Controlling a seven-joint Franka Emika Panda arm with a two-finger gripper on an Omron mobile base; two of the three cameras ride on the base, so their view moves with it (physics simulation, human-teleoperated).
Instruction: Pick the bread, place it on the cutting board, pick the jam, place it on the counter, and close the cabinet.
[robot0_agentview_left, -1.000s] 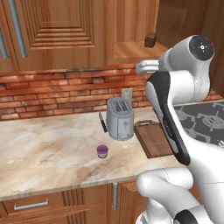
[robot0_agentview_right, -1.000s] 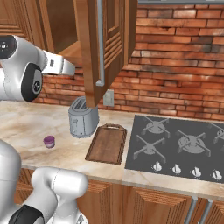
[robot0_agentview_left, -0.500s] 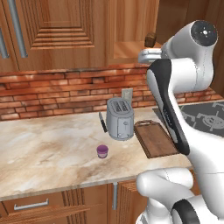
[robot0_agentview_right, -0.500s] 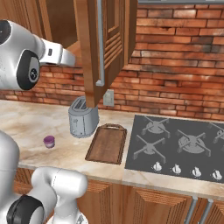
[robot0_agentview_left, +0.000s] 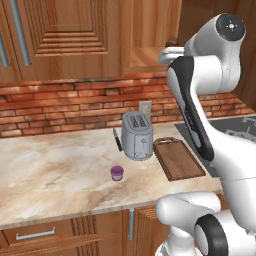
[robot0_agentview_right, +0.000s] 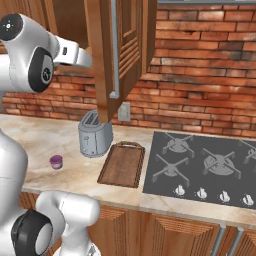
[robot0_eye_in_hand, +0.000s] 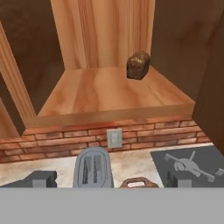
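Note:
The bread, a small dark brown chunk, sits at the back right of the shelf inside the open cabinet. My gripper is open and empty, level with the shelf's front edge and well short of the bread. The two fingertips stand far apart. The purple jam stands on the counter, left of the toaster; it is also the jam in the right base view. The cutting board lies bare to the right of the toaster. The cabinet door hangs open.
A grey toaster stands below the cabinet, with a dark knife beside it. The stovetop lies right of the board. The open door juts out over the counter beside my forearm. A wall socket sits on the brick wall.
My arm has lifted and the hand has risen toward the cabinet opening. The jam, the board and the toaster have stayed put, and the jaws stay wide.

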